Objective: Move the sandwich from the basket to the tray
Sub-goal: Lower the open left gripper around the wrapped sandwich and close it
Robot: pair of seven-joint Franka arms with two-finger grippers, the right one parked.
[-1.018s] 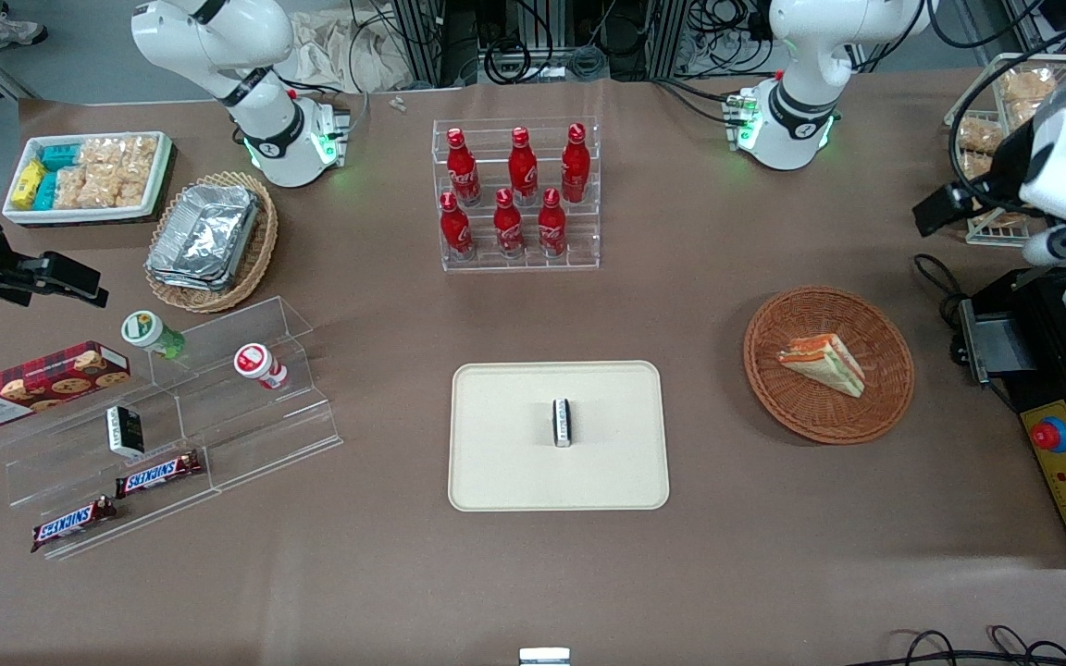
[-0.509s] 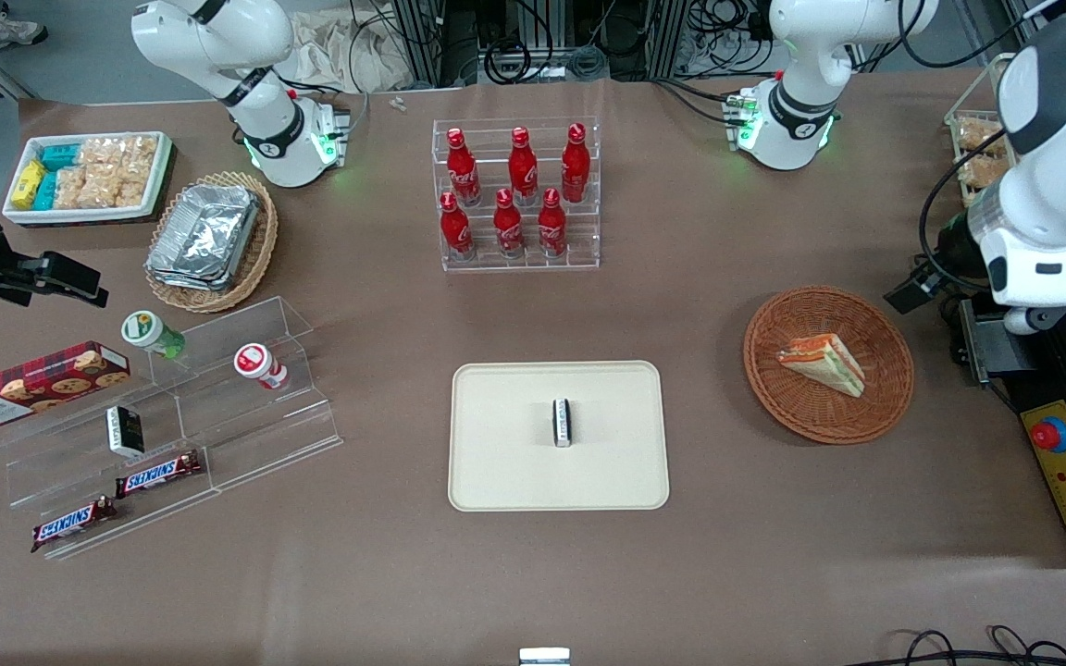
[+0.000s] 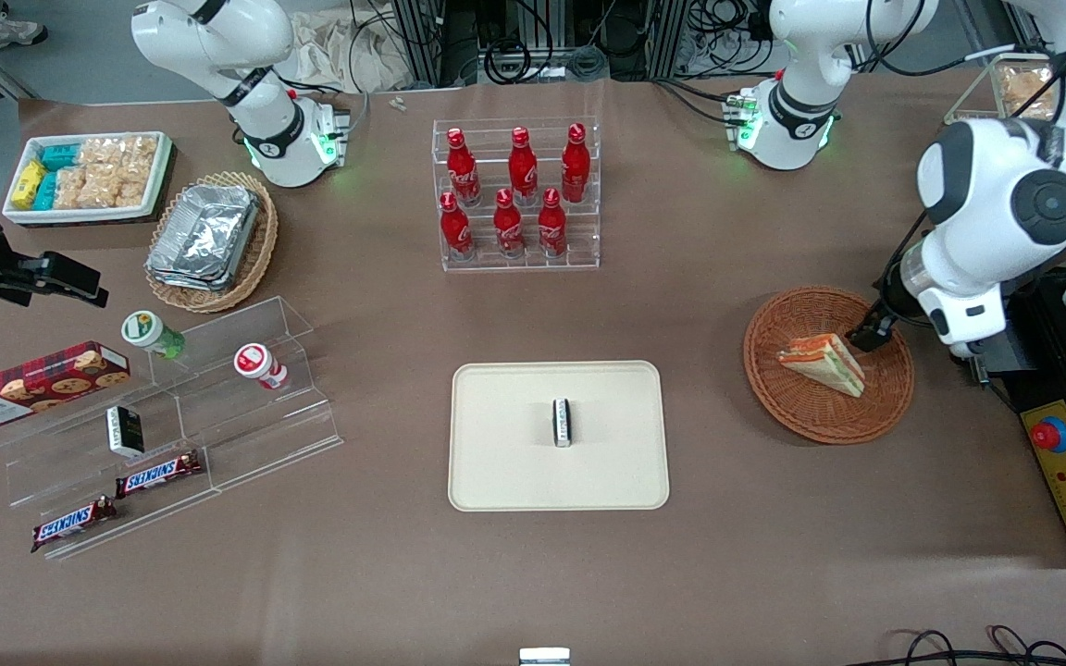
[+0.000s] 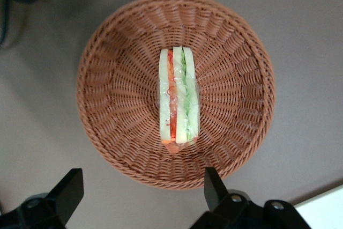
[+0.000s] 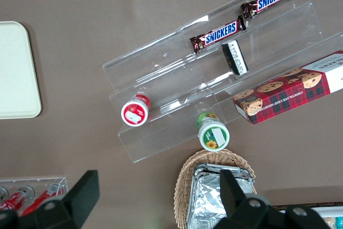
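One tray lay nearest the front camera, with only a small dark packet on it, and the basket sat well apart from it toward the working arm's end of the table. Inside the basket the sandwich stood on edge near the middle, a wrapped wedge that looked light, soft and easily crushed, its film probably slick; the two broad bread faces seemed the safest hold, squeezed gently. Above the basket's rim hovered the gripper, fingers spread wide, wider than the sandwich was thick, touching and holding nothing.
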